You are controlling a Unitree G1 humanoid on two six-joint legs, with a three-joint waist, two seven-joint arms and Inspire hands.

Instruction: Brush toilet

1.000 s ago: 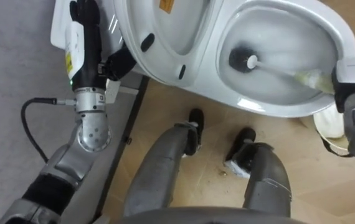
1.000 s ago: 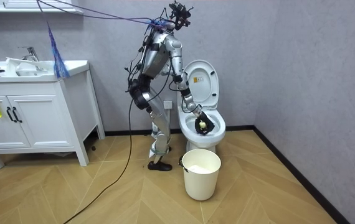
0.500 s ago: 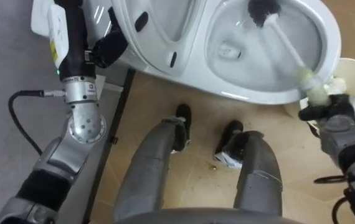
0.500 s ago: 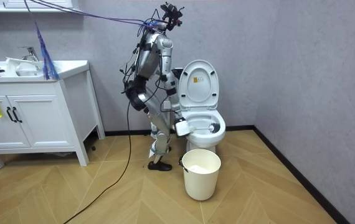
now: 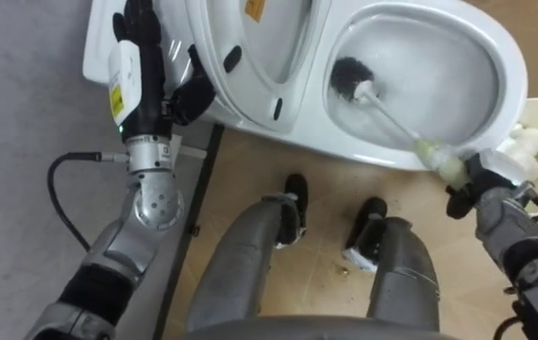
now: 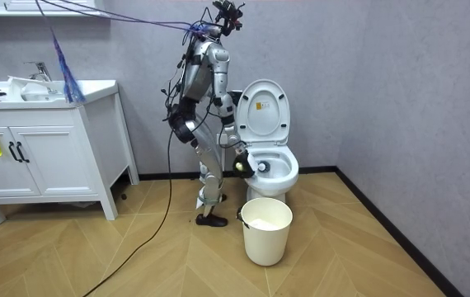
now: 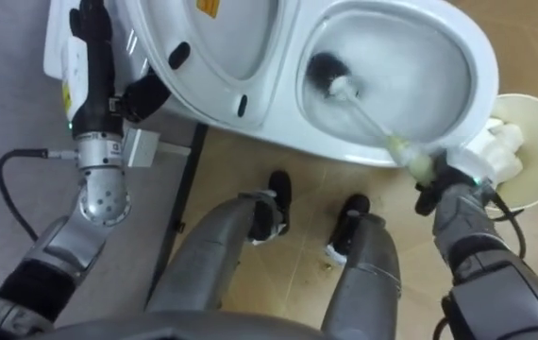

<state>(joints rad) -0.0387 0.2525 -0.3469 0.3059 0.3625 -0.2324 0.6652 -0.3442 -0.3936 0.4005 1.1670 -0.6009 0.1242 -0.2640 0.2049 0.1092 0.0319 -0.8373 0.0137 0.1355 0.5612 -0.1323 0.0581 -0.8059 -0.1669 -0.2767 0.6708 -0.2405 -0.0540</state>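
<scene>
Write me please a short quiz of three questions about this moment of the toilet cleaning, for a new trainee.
1. True or false: the brush head is inside the toilet bowl.
2. What does the right hand grip? A: a cloth. B: the brush handle. C: a spray bottle.
3. Fill in: on the floor beside the toilet stands a pale ____.
Key: 1 true. 2 B. 3 bucket.

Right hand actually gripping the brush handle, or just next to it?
Touching. In the left eye view the right hand has its fingers curled round the lower end of the toilet brush handle, with no gap. The right eye view agrees.
</scene>
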